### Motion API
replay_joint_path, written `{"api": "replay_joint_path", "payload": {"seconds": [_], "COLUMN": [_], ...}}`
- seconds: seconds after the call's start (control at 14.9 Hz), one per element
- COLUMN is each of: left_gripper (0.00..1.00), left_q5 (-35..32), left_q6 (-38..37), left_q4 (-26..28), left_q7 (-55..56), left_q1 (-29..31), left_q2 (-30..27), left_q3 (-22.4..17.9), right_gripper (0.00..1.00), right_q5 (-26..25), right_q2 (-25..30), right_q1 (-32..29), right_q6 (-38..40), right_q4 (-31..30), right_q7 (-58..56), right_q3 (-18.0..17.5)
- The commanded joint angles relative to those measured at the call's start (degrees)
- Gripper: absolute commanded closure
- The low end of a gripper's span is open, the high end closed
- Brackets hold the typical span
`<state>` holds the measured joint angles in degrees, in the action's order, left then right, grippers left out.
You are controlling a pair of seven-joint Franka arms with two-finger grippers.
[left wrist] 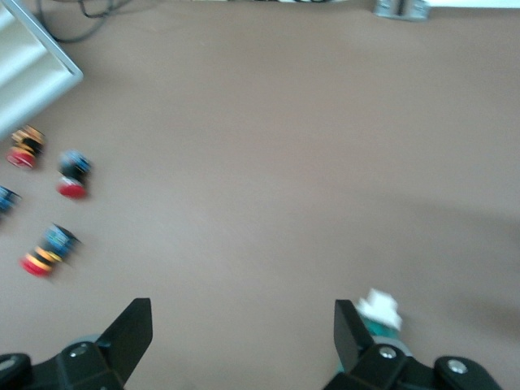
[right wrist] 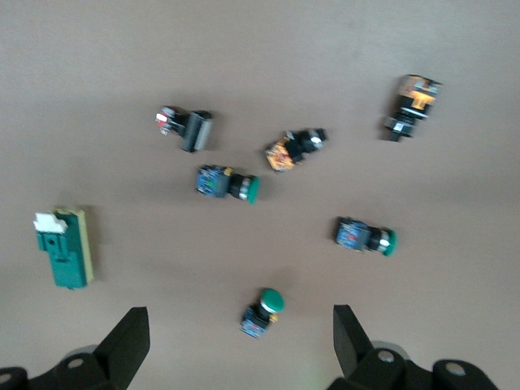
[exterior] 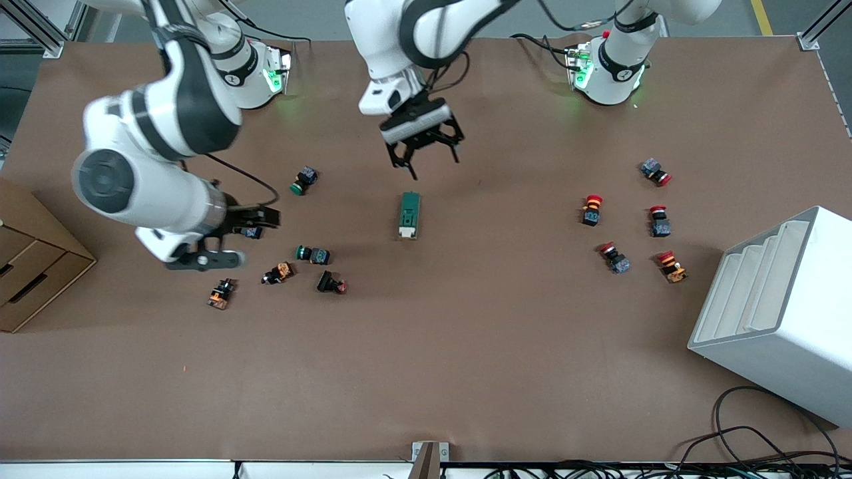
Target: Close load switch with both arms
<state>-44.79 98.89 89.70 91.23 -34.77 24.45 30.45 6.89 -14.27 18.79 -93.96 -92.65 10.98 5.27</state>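
The load switch (exterior: 409, 214) lies on the brown table's middle, a dark green block whose white end points toward the front camera. My left gripper (exterior: 429, 163) hangs open over bare table next to the switch's green end. In the left wrist view that gripper (left wrist: 241, 313) holds nothing, and the load switch (left wrist: 378, 310) peeks out beside one finger. My right gripper (exterior: 233, 239) hovers open over the green push buttons toward the right arm's end. In the right wrist view this gripper (right wrist: 240, 321) frames a green-capped button (right wrist: 262, 313), and the load switch (right wrist: 61, 248) lies off to one side.
Several green, orange and black push buttons (exterior: 313, 254) are scattered under the right gripper. Several red-capped buttons (exterior: 592, 209) lie toward the left arm's end. A white slotted rack (exterior: 779, 313) stands at that end, a cardboard drawer box (exterior: 33, 266) at the other.
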Motion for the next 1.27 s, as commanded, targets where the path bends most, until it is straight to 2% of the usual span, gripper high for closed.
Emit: {"api": "replay_joint_path", "payload": {"seconds": [0.0, 0.2, 0.27, 0.33, 0.47, 0.67, 1.0, 1.2], "left_gripper": [0.01, 0.00, 0.00, 0.00, 0.00, 0.00, 0.00, 0.00], "left_q5": [5.49, 11.11, 13.74, 16.29, 21.21, 28.87, 29.59, 31.08], "left_q6": [-5.71, -6.43, -6.34, -6.51, -8.35, -10.11, -13.90, -14.69], "left_q4": [-7.32, -10.51, -10.86, -12.17, -12.53, -12.62, -12.62, -12.62], "left_q7": [-13.14, -19.33, -19.51, -19.77, -22.22, -36.08, -55.15, -66.24], "left_q1": [6.35, 15.22, 18.30, 20.16, 25.68, 35.88, 43.89, 46.44], "left_q2": [-1.51, -3.70, -4.41, -4.94, -8.09, -12.40, -15.83, -17.42], "left_q3": [0.40, 0.48, 0.66, 0.57, 0.57, 0.48, 0.40, 0.13], "right_gripper": [0.00, 0.00, 0.00, 0.00, 0.00, 0.00, 0.00, 0.00], "right_q5": [-2.40, -3.19, -4.33, -4.95, -5.13, -5.13, -5.30, -6.18], "right_q2": [5.73, 8.28, 9.16, 9.95, 10.92, 12.42, 12.69, 12.42], "right_q1": [-1.56, -2.87, -3.57, -6.19, -11.38, -18.07, -17.91, -17.56], "right_q6": [3.24, 7.11, 7.82, 7.91, 8.52, 9.14, 12.21, 12.39], "right_q4": [-3.85, -3.50, -3.41, -3.41, -3.32, -3.32, 0.27, 3.26], "right_q7": [-4.72, -9.65, -9.75, -9.75, -9.58, -9.23, -7.38, -7.38], "right_q3": [3.06, 7.63, 7.91, 7.13, 3.10, -2.27, -2.46, -2.64]}}
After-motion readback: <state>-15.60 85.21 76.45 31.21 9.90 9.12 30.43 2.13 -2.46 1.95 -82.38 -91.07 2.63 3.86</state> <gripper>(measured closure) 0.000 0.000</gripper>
